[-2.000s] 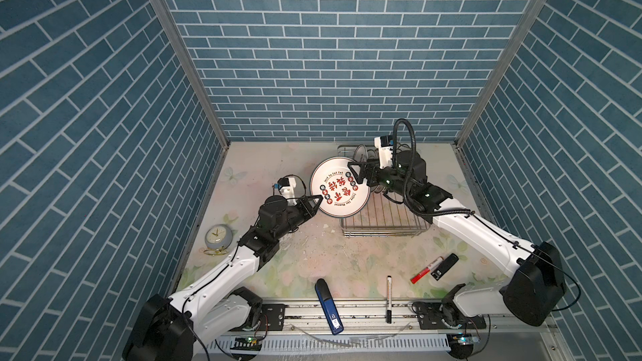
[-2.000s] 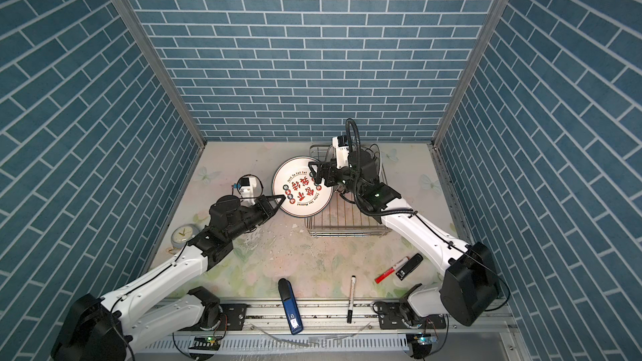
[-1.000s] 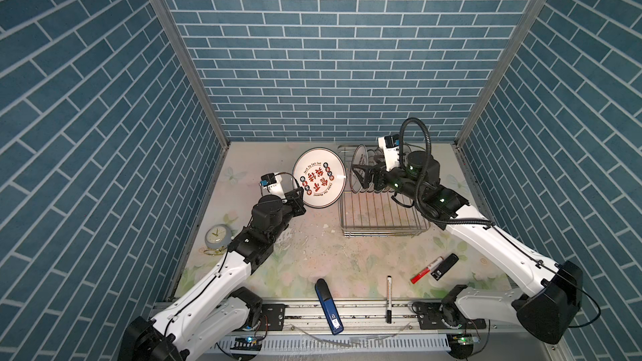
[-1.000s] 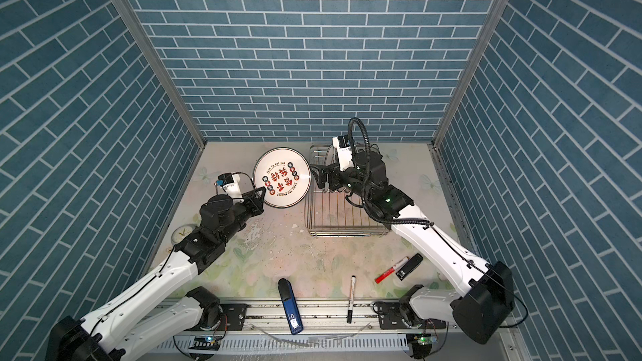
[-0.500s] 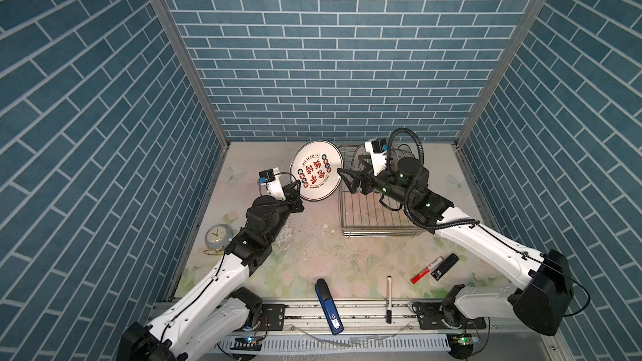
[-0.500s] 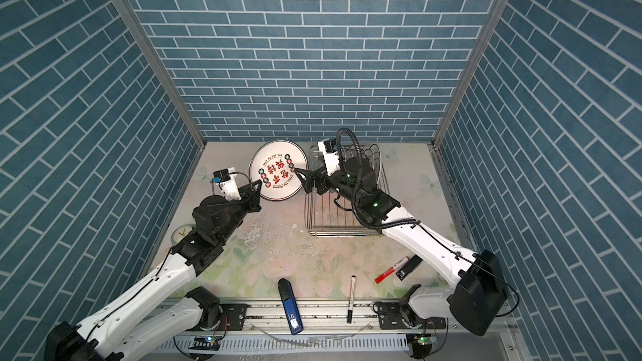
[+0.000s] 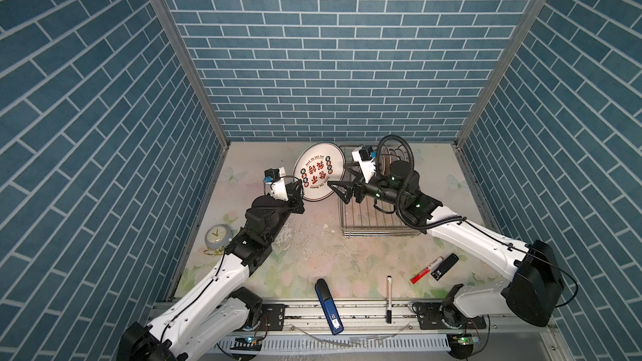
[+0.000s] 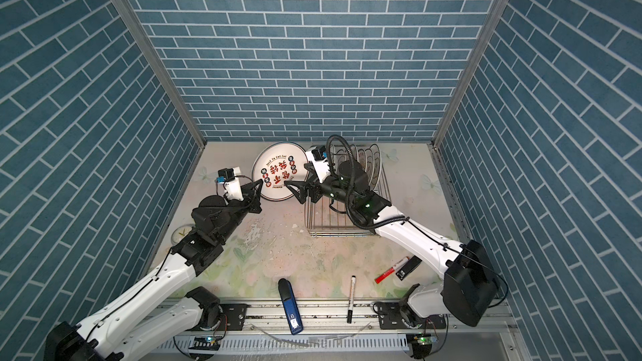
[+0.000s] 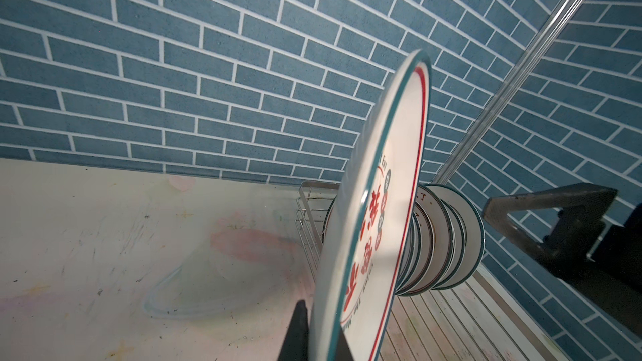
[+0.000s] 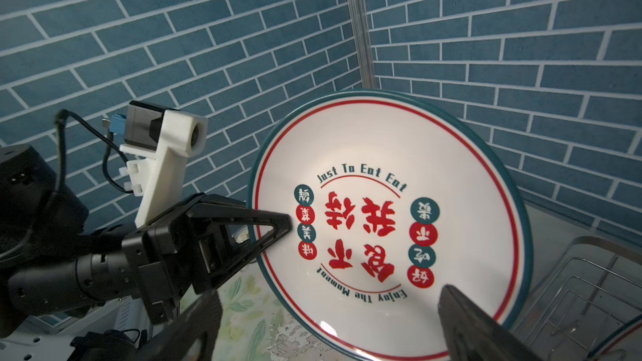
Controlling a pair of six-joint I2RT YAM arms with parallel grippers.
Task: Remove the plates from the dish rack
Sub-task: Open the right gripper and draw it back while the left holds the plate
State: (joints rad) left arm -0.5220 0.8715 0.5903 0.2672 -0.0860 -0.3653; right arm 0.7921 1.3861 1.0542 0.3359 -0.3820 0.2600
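A white, dark-rimmed plate (image 7: 318,171) (image 8: 278,171) printed with red characters stands on edge above the table, just left of the dish rack (image 7: 375,227) (image 8: 333,230). My left gripper (image 7: 301,187) (image 8: 258,191) (image 9: 321,338) is shut on the plate's (image 9: 378,220) lower left rim. My right gripper (image 7: 338,177) (image 8: 297,175) (image 10: 328,293) is open at the plate's (image 10: 382,223) rack-side edge, and the plate's face lies just beyond its fingers. Several more plates (image 8: 368,164) (image 9: 448,244) stand upright at the back of the rack.
A small round clock (image 7: 217,237) sits by the left wall. Along the front of the table lie a blue stapler-like object (image 7: 328,307), a black marker (image 7: 389,298), a red marker (image 7: 425,269) and a small black block (image 7: 444,267). The back wall is close behind the plate.
The left gripper has carried the plate out to the left of the rack and toward the back. The right gripper has swung from over the rack toward the plate's edge, staying open.
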